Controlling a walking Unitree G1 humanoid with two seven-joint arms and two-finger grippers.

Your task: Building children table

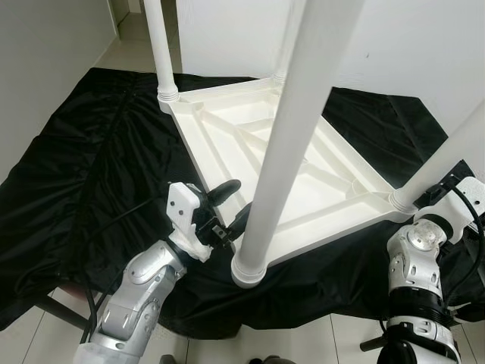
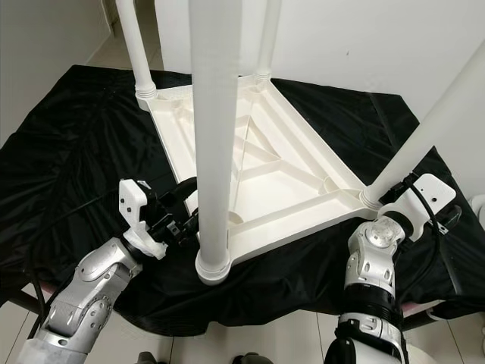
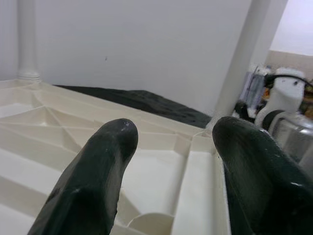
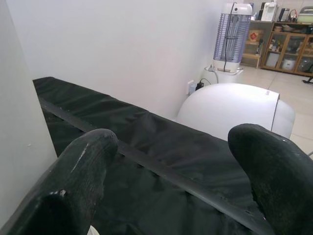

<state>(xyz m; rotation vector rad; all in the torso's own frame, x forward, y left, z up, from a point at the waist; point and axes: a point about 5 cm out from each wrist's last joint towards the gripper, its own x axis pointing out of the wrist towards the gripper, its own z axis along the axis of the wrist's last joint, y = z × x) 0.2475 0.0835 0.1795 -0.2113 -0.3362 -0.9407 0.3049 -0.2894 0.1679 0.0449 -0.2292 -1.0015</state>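
A white plastic children's table [image 1: 250, 152] lies upside down on a black cloth, its legs pointing up. The near leg [image 1: 292, 136] stands in the front corner socket. My left gripper [image 1: 231, 206] is open just left of that socket; in the left wrist view its fingers [image 3: 98, 166] straddle the table's ribbed rim [image 3: 195, 161] without closing on it. My right gripper [image 4: 181, 161] is open beside the right corner leg [image 2: 432, 121], which fills one edge of the right wrist view. Its white wrist [image 2: 417, 199] sits against that leg's base.
The black cloth [image 1: 91, 167] drapes over a low platform with pale floor tiles around it. White walls stand behind and to the left. Beyond the cloth on the right are a rounded white appliance [image 4: 234, 107], a tall lamp-like device [image 4: 232, 34] and a wooden cabinet [image 4: 283, 49].
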